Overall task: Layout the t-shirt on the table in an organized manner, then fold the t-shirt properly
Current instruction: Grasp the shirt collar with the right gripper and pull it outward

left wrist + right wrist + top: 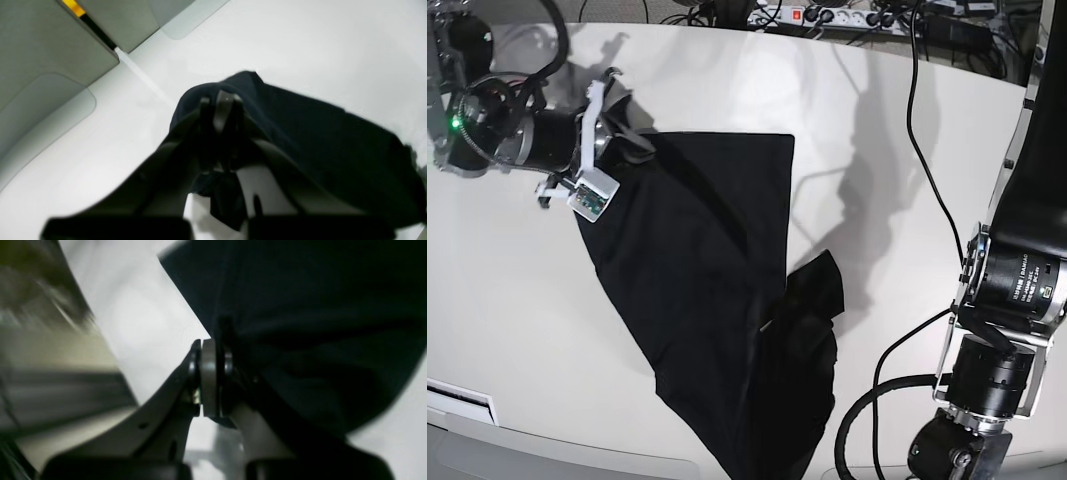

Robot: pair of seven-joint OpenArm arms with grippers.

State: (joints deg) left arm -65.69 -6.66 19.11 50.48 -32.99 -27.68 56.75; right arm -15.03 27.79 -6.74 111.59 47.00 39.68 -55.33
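Note:
The black t-shirt [697,260] is stretched across the white table [907,200] from the upper left toward the front edge, with a bunched fold [812,300] on its right side. In the base view my right gripper [627,140] is shut on the shirt's upper left part. The right wrist view shows its fingertips [208,353] pressed together on the t-shirt [300,323]. My left gripper [222,103] is shut on a raised bunch of the t-shirt [317,133] above the table [317,40]. In the base view that gripper is below the frame; only its arm [1012,290] shows.
A black cable [927,180] runs over the table's right side from a power strip [827,18] at the back. The table's curved front edge [547,440] is at the lower left. Grey floor panels [40,43] lie beyond the table in the left wrist view.

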